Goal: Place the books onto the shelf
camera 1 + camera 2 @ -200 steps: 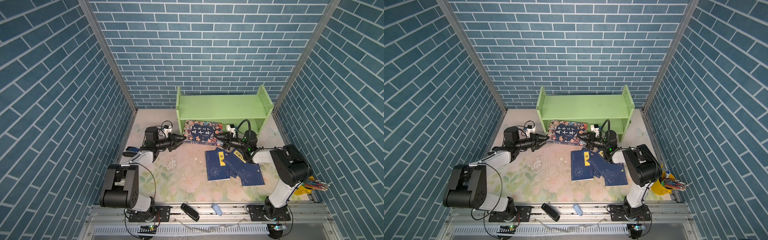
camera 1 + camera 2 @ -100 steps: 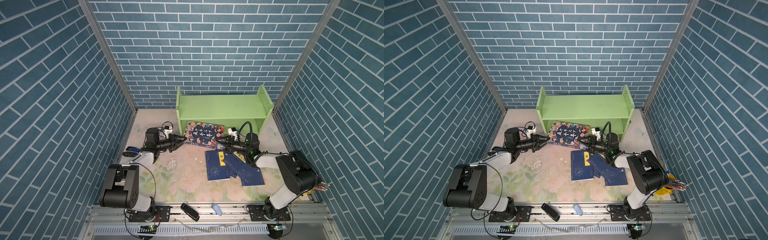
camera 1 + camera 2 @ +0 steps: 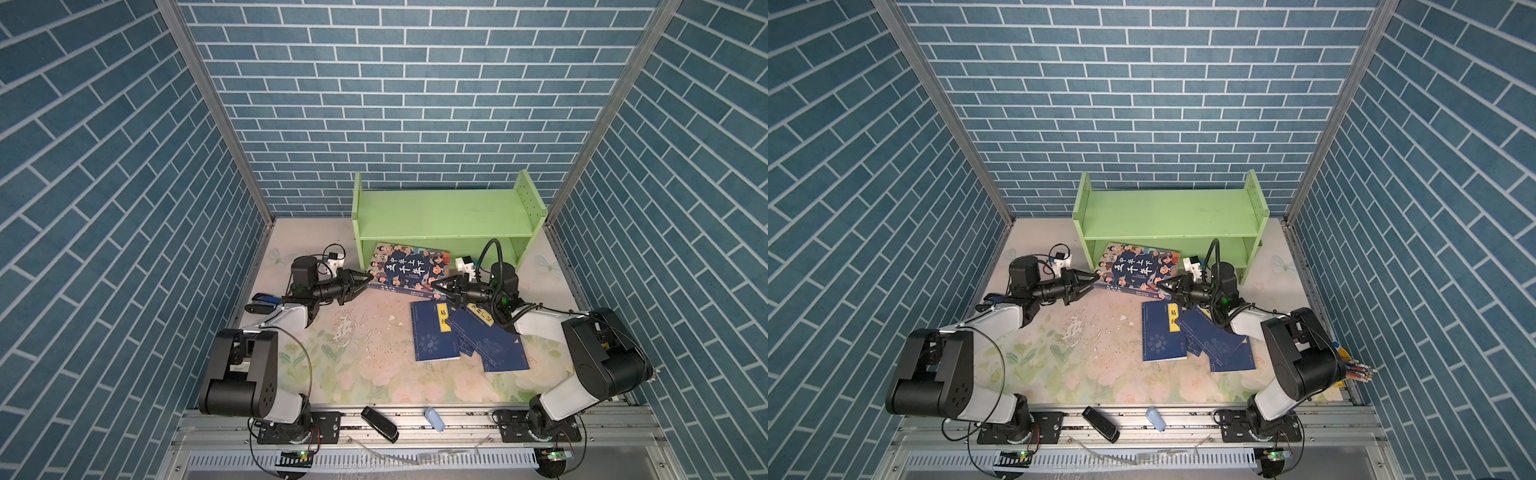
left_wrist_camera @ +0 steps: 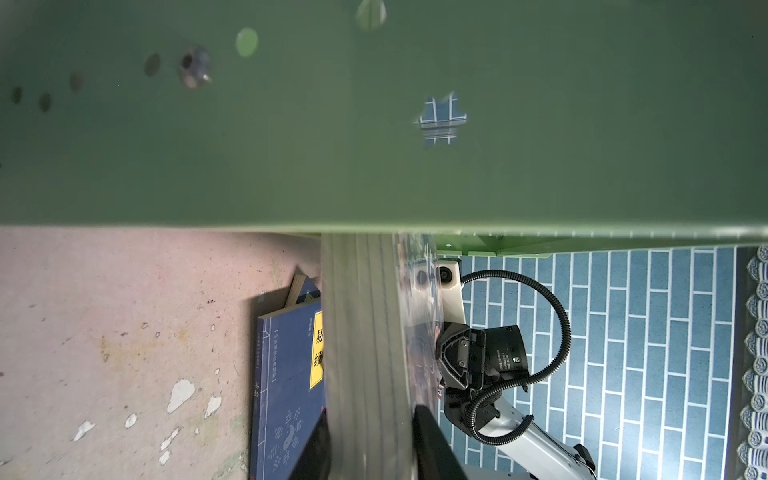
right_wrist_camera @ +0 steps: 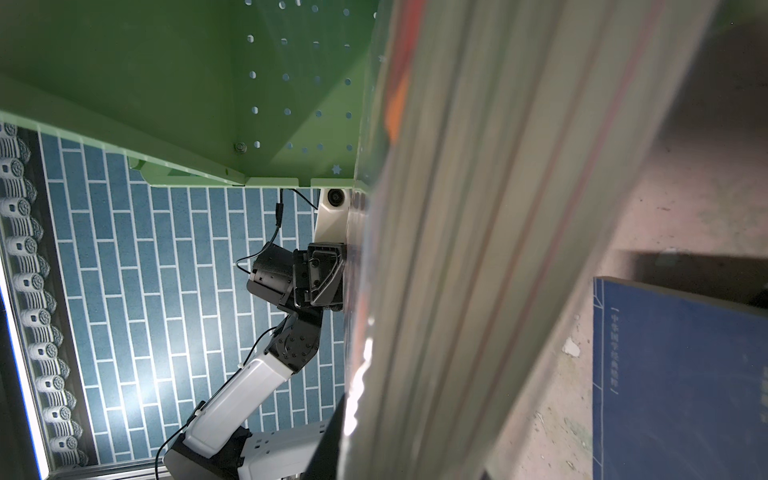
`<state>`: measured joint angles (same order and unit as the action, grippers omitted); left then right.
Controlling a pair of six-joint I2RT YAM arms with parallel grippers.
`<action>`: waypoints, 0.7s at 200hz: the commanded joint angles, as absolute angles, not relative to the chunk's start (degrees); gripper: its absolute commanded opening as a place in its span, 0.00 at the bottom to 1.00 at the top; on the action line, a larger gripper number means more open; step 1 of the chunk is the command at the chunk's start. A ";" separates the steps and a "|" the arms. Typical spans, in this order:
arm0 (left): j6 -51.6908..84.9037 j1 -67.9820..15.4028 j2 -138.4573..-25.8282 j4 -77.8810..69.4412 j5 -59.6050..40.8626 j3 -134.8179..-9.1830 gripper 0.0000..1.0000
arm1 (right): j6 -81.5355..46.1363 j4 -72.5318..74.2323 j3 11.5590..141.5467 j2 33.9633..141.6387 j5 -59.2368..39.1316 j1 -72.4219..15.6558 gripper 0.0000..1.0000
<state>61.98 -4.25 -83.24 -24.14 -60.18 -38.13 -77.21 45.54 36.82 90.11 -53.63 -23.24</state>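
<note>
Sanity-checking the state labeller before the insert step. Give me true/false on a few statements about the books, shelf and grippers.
1. The large book lies flat on the top tier of the shelf. False: it is tilted in front of the lower tier.
2. The left gripper is shut on the large book's edge. True.
3. The thin navy books lie on the table. True.
4. The right gripper holds a navy book. False: its jaws are at the large book's corner.
</note>
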 commanded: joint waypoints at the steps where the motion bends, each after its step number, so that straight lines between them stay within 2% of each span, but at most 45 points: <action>1: 58.61 -4.04 -80.85 -26.22 -58.45 -37.74 0.00 | -71.64 49.87 40.37 89.46 -52.66 -23.18 0.12; 28: 58.80 -4.04 -80.87 -26.56 -58.36 -37.70 0.00 | -71.46 50.13 42.07 91.30 -52.65 -23.20 0.15; 99: 58.80 -4.04 -82.68 -28.62 -59.00 -38.95 0.00 | -72.08 52.22 42.22 93.79 -50.44 -22.27 0.42; 140: 58.47 -4.04 -82.45 -28.03 -56.67 -41.61 0.00 | -71.98 51.51 40.65 92.23 -50.20 -21.67 0.52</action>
<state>62.04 -4.03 -83.37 -24.88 -58.02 -38.15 -74.65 45.91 40.56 94.70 -51.77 -22.55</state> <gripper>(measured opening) 0.306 0.506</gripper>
